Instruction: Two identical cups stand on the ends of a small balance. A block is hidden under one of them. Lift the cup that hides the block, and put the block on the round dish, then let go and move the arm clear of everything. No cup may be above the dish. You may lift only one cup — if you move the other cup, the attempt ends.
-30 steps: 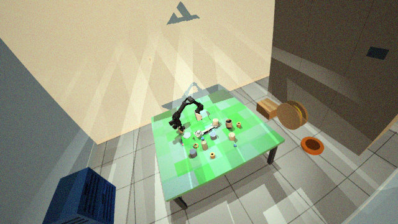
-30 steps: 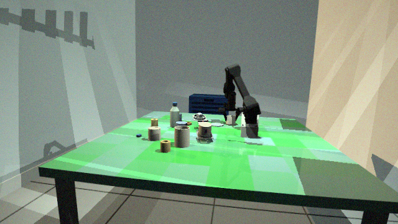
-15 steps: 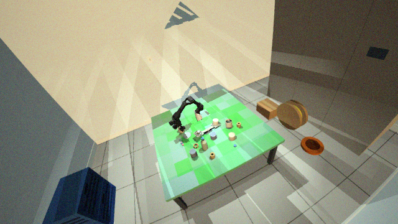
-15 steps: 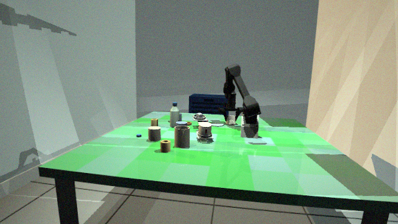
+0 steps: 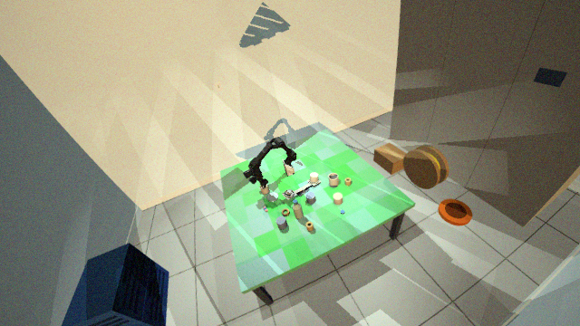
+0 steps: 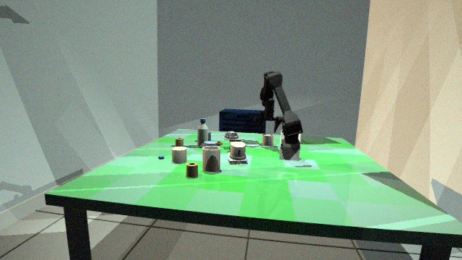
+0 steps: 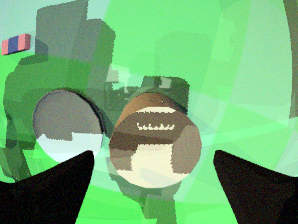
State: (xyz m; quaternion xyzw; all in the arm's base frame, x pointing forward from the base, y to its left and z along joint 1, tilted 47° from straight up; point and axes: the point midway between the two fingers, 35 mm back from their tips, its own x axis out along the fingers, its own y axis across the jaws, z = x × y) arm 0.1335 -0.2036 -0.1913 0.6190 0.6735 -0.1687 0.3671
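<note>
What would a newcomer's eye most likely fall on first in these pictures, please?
Probably the black arm bent over the bright green table, its open tool spread above a brown and cream cup. Next, the cluster of small cylinders and a bottle left of the arm.

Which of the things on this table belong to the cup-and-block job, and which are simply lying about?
Job: tool, cup beneath it, balance, cup standing on it, round dish.
Lying about: bottle, grey can, tan cylinder, brown ring, blue cap.
</note>
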